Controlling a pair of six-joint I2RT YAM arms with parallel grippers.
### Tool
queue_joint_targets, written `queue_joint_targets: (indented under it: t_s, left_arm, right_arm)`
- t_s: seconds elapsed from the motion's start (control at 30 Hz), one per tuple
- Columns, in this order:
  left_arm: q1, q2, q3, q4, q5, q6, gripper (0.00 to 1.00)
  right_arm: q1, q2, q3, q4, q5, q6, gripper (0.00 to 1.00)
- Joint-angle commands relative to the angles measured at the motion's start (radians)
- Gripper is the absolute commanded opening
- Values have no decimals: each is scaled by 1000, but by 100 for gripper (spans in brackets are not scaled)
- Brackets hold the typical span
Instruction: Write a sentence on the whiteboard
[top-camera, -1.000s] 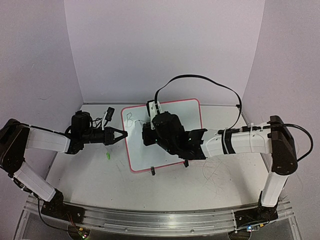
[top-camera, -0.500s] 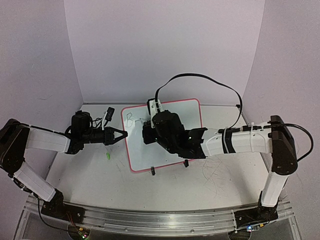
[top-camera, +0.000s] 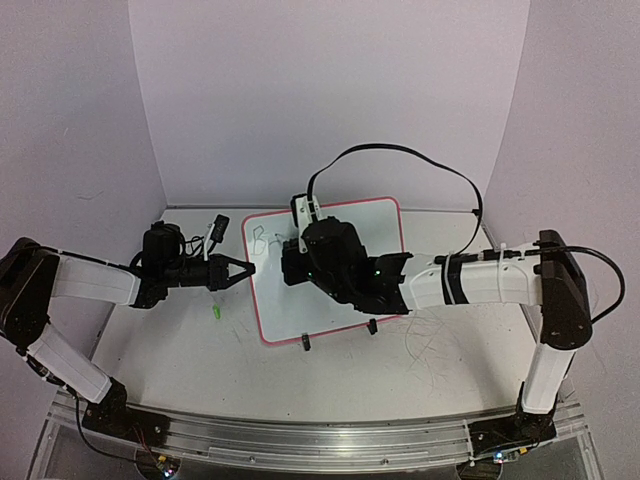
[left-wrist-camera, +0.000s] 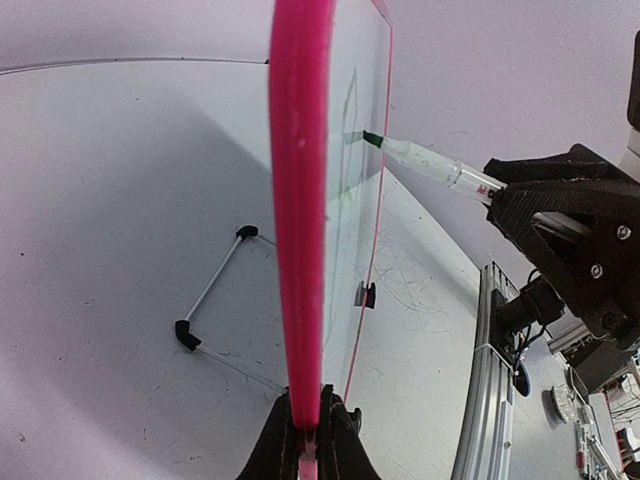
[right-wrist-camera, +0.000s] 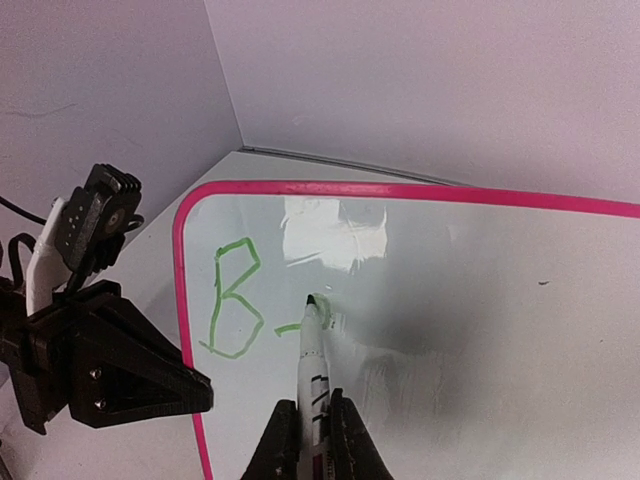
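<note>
The white table (top-camera: 200, 370) carries the whiteboard (top-camera: 375, 230), which stands at its middle toward the back wall, propped on small black stand feet (top-camera: 305, 344) at its near edge. The right arm (top-camera: 480, 282) reaches in from the whiteboard's right and lies across its lower face, its wrist over the upper left part. The left arm (top-camera: 95, 280) comes in from the whiteboard's left side. A black cable (top-camera: 400, 155) loops up behind the whiteboard's top edge.

The left gripper (left-wrist-camera: 310, 420) pinches the whiteboard's pink-red rim (left-wrist-camera: 298, 200) on the left edge, fingers narrow and tight against both faces. The right gripper (right-wrist-camera: 312, 410) is clamped narrowly around a marker (right-wrist-camera: 312, 350), which points toward the whiteboard's upper left corner with its green tip touching the glossy surface.

Of the sentence (right-wrist-camera: 232, 300), only a green "B" near the whiteboard's upper left corner and a short stroke just to its right are written; the marker tip sits at the end of that stroke. A small green piece (top-camera: 215, 313) lies on the table just left of the whiteboard's lower left corner.
</note>
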Motion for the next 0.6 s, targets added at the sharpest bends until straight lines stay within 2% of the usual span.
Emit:
queue_joint_targets:
  t_s: [0.0,0.57]
  left_arm:
    - [1,-33,13,14,-27,30,0]
    - [0,-34,13,11,-28,32,0]
  right_arm:
    - [-7,32,29,-12,-23,2,0]
    - [13,1,-35,-30,-27,38,0]
